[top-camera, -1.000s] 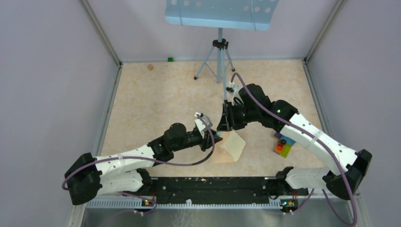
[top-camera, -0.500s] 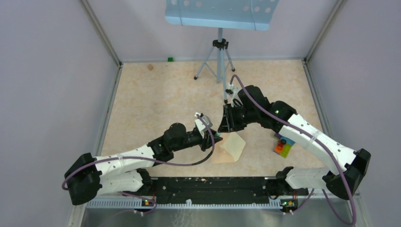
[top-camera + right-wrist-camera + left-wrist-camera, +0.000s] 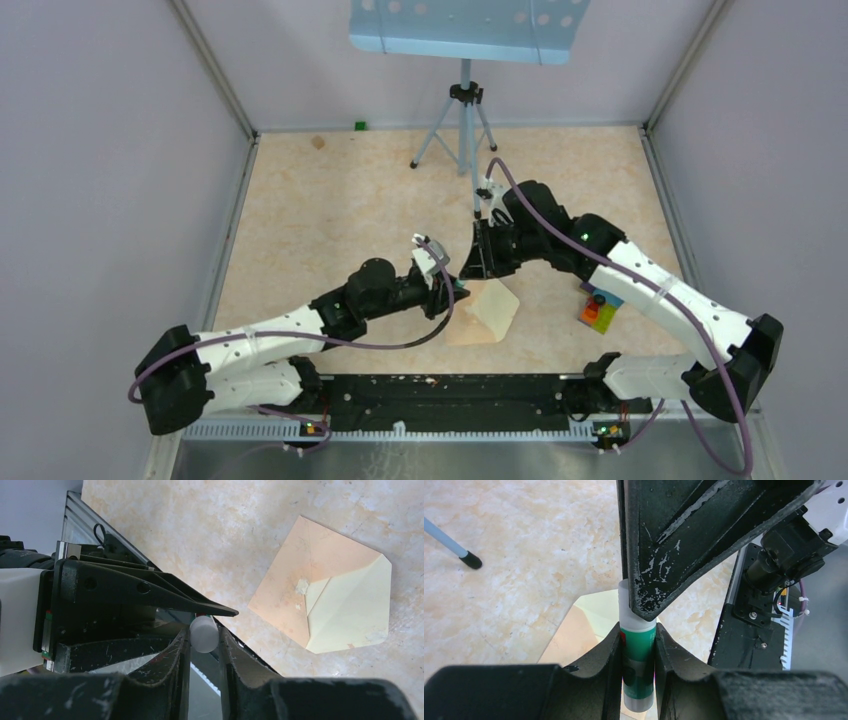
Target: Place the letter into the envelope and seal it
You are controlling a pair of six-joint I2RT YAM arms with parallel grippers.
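Clamping glue stick (image 3: 638, 667) in left gripper (image 3: 638, 631) and pinching its white cap (image 3: 203, 630) in right gripper (image 3: 203, 639), end to end, probably to uncap it for sealing. Keeping envelope (image 3: 285, 595) flat on worktop (image 3: 330, 210) at 5 o'clock of both, pale flap open, seemingly unsealed.

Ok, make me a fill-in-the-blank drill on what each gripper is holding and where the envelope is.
1. The left gripper is shut on the ___ body of the glue stick.
2. The right gripper is clamped on the stick's ___ cap.
3. The tan envelope lies flat on the ___, held by neither gripper.

Missing words: green; white; table.
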